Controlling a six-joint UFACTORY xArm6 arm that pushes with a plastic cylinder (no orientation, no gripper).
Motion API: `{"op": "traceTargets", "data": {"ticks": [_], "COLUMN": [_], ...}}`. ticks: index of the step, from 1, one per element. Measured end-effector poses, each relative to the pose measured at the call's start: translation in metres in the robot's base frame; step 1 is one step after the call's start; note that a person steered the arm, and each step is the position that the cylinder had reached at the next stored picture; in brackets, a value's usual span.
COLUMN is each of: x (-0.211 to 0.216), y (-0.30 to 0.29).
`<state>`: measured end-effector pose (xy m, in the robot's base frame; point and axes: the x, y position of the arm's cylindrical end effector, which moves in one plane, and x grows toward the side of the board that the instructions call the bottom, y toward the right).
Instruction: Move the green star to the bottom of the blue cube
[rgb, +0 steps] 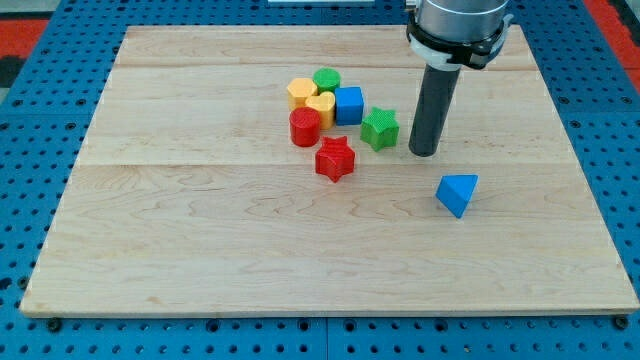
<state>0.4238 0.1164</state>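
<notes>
My tip (424, 152) rests on the wooden board (200, 250), just to the view's right of the green star (380, 129), with a narrow gap between them. There are no jaws on this rig, only the straight dark rod, so nothing is gripped or held.

The green star sits at the lower right corner of the blue cube (349, 105), close to it; I cannot tell whether they touch. It is beside the cube's bottom edge more than under it.

The blue cube belongs to a tight cluster near the board's middle. To its left is a yellow heart-like block (320, 107), with a yellow hexagonal block (300, 92) further left and a green cylinder (327, 80) towards the view's top. A red cylinder (305, 127) stands at the cluster's lower left, and a red star (335, 159) lies just below it, to the lower left of the green star.

A blue triangular block (457, 193) lies well apart, to the lower right of my tip.
</notes>
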Motion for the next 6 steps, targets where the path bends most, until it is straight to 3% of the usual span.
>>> {"op": "traceTargets", "data": {"ticks": [3,6], "x": [-0.046,-0.04], "y": [-0.007,-0.049]}}
